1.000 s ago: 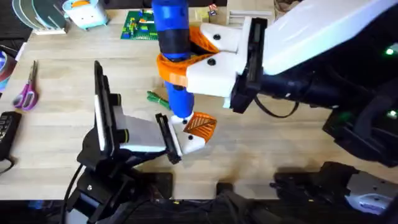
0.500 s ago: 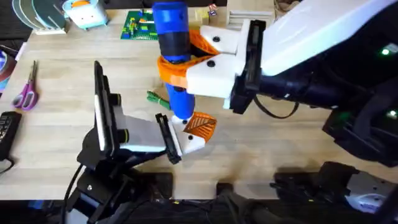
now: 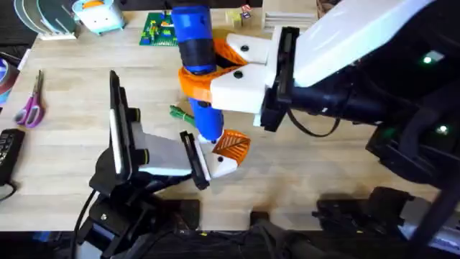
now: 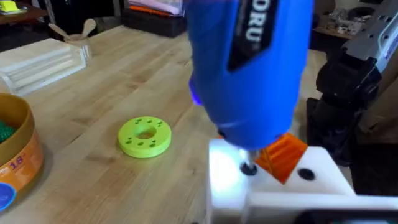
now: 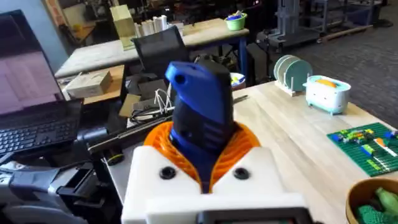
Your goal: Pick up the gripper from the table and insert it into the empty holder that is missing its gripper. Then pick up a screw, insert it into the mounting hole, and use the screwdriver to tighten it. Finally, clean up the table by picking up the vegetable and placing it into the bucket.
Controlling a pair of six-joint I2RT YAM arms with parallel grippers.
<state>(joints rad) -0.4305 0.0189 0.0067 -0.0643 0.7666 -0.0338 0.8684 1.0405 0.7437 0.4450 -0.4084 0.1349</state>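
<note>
Table [image 3: 345,165]: light wood planks, grain running across, partly hidden from overhead by the right arm. Far edge cluttered: a green brick board [image 3: 159,29], a pale blue toy appliance [image 3: 97,14], a disc rack [image 3: 43,18] at the far left corner. Purple-handled scissors [image 3: 30,101] lie near the left edge, with a black device just below them.

Right gripper [image 3: 215,68] reaches in from the right, high over the table's centre, its orange pads [image 5: 233,146] clenched around the blue screwdriver [image 3: 195,65]. Screwdriver stands upright, thin bit pointing down onto the left gripper [image 4: 249,180]. In the left wrist view the bit [image 4: 249,167] meets the white finger base [image 4: 273,186] just beside the orange fingertip [image 4: 281,155], which sits in place on that base. Whether the left jaws are apart or together I cannot tell.

Dark green toy vegetable [image 3: 181,113] lies on the wood just left of the screwdriver, half hidden behind it. Yellow-orange bucket [image 4: 18,155] sits at the edge of the left wrist view, something green inside; a lime-green disc with holes [image 4: 144,136] rests near it, and an off-white slatted box lies farther off.

Room behind, from the right wrist view: a second wooden bench [image 5: 143,43] with cartons and bottles, an office chair [image 5: 158,46], an open laptop [image 5: 37,118], grey carpet beyond.
</note>
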